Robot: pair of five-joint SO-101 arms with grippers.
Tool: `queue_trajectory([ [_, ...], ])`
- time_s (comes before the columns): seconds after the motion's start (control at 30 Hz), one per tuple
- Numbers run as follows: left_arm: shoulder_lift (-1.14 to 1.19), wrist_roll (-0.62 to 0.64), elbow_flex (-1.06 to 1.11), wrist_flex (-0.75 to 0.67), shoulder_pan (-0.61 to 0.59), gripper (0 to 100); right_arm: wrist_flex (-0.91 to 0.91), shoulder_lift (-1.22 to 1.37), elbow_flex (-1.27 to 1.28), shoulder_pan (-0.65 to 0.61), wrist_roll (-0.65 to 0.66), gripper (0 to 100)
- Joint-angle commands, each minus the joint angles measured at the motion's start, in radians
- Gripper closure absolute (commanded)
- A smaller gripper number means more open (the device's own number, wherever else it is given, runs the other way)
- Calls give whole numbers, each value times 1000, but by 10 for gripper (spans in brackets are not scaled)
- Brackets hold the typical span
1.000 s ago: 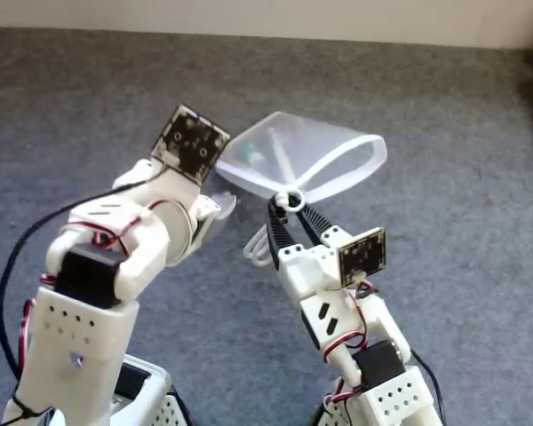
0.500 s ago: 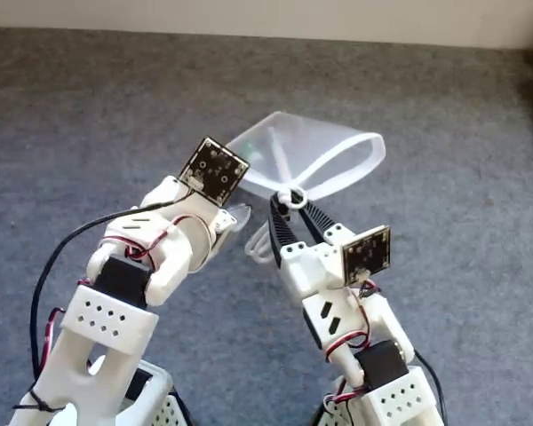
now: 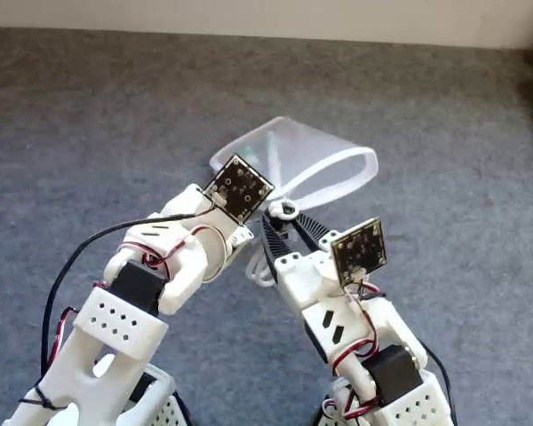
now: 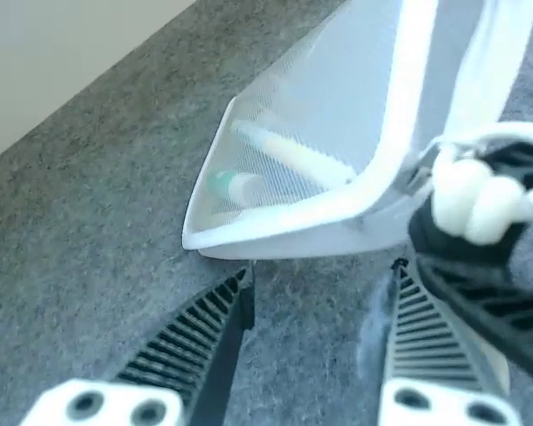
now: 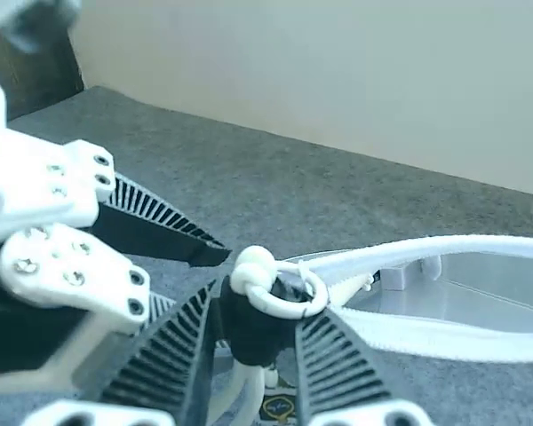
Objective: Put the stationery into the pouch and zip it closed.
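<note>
Stationery is lying inside a translucent white mesh pouch [image 3: 315,153], which is resting on the grey, carpet-like tabletop [image 3: 89,115] just ahead of the two arms. Through the mesh, a pale white pen [image 4: 289,156] and a second stick with a green section [image 4: 223,184] are showing, both lying near the pouch's closed corner. The pouch's white zipper band [image 3: 333,169] is curving in an open loop, so the mouth is gaping rather than zipped.

The right gripper [image 3: 287,220] is sitting at the near edge of the pouch, its black ribbed fingers [image 5: 182,342] closing tightly on the black zipper pull [image 5: 258,330]. A white ring [image 5: 282,300] and a small white bead [image 5: 252,261] are sticking up from that pull, just above the fingertips. A white cord [image 3: 258,259] is trailing on the tabletop below this gripper.

The left gripper [image 4: 320,271] is hovering just beside the pouch's closed corner, on the side opposite the open mouth. Its fingers are spreading wide and holding nothing, with the tips near the pouch's lower edge but not touching it. In the high view its wrist camera board [image 3: 240,188] is covering that corner of the pouch, right next to the right gripper.

A cream wall [image 3: 249,13] is running along the far side of the tabletop.
</note>
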Motion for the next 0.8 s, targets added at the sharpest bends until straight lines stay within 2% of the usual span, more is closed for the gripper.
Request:
queue_trajectory([
  [0.0,-25,-9,-8,-38,21,768,39,-18,-104,-45,32,994],
  [0.13,-28,-12,5,-55,21,768,96,-18,-143,-50,35,994],
  [0.37,-31,-12,84,-184,35,768,150,-25,-179,-50,37,994],
  [0.53,-31,-12,94,-196,88,771,154,-25,-179,-50,37,994],
  [0.77,-31,-9,97,-230,104,772,157,-25,-177,-50,37,994],
])
